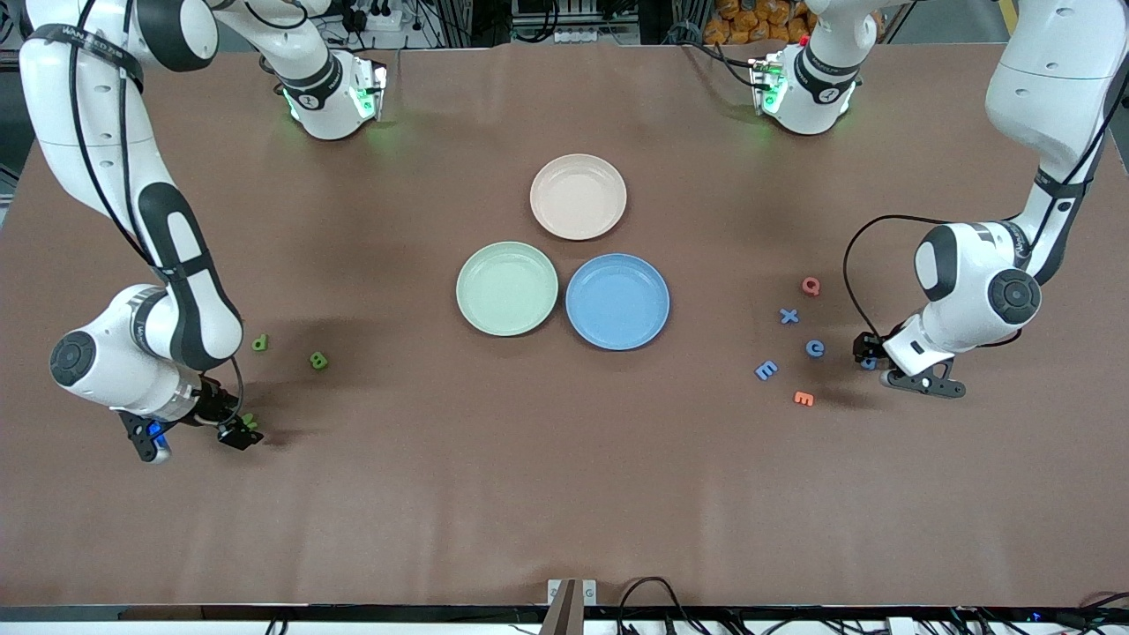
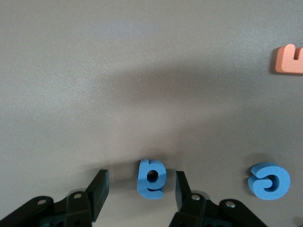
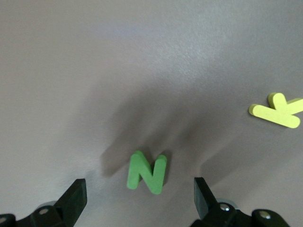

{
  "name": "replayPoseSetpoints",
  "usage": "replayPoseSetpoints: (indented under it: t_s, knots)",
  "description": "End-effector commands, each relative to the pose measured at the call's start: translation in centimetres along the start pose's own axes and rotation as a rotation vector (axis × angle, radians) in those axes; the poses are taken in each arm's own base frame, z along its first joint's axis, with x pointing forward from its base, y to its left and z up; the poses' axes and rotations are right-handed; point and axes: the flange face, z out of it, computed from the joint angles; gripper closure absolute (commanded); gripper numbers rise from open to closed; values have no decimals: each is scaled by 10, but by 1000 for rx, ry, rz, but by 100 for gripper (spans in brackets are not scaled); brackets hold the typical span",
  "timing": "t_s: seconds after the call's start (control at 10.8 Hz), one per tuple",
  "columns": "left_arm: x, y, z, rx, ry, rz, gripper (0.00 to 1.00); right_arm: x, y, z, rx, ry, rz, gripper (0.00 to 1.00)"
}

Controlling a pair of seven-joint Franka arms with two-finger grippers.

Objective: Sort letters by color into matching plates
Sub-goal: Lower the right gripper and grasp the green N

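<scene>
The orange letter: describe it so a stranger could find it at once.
Start at the blue plate and go toward the left arm's end of the table to a loose cluster of letters. The orange letter, an E, lies nearest the front camera; its neighbours are blue or red.

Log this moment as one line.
left gripper: jaws astride blue letter, not gripping | right gripper: jaws open around green N | green plate, blue plate: empty

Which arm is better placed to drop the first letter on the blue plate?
Left. Its gripper already straddles a blue letter on the table, fingers apart on either side. The right gripper is open around a green N, far from the blue plate.
</scene>
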Motion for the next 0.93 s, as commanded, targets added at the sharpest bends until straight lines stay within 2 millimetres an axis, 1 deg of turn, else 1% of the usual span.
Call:
replayPoseSetpoints:
  t_s: [0.0,0.09,0.28,0.46,0.56,0.65,0.74,0.83]
  knots:
    - [1,-1,0,11,8,14,46,6,5,16,-4,-12,31,0]
    - [0,-2,1,11,7,12,46,7,7,16,-6,-12,32,0]
    - [0,-2,1,11,7,12,54,7,8,16,-6,-12,32,0]
    - [0,-2,6,8,1,12,55,7,9,18,-7,-13,31,0]
    - [0,-2,6,8,1,11,56,6,10,22,-13,-16,26,12]
    - [0,-1,6,7,2,10,58,7,11,22,-15,-14,23,25]
    - [1,-1,6,8,3,10,64,6,9,22,-16,-11,17,34]
    - [1,-1,6,8,3,9,76,6,10,22,-17,-10,18,36]
